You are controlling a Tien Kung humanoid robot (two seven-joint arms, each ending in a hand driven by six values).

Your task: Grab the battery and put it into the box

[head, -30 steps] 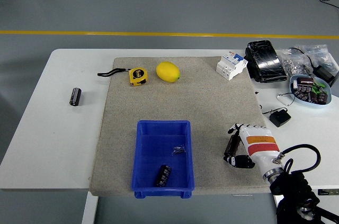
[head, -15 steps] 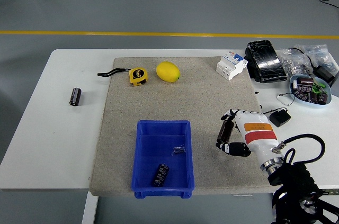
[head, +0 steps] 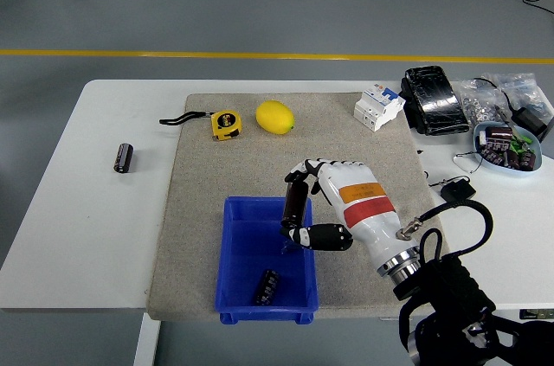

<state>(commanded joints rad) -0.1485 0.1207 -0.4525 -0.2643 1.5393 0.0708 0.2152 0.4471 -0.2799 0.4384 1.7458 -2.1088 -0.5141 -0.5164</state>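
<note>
While a spare battery lies far left on the table, the blue box already holds one battery near its front. Over the box's right rear corner, the right hand has its fingers closed round a dark battery, long axis upright, box floor directly below, so release looks next

Grey floor w/ yellow line, white table, beige mat

Workshop or lab: grey floor with yellow line, parts-strewn white table.
</note>
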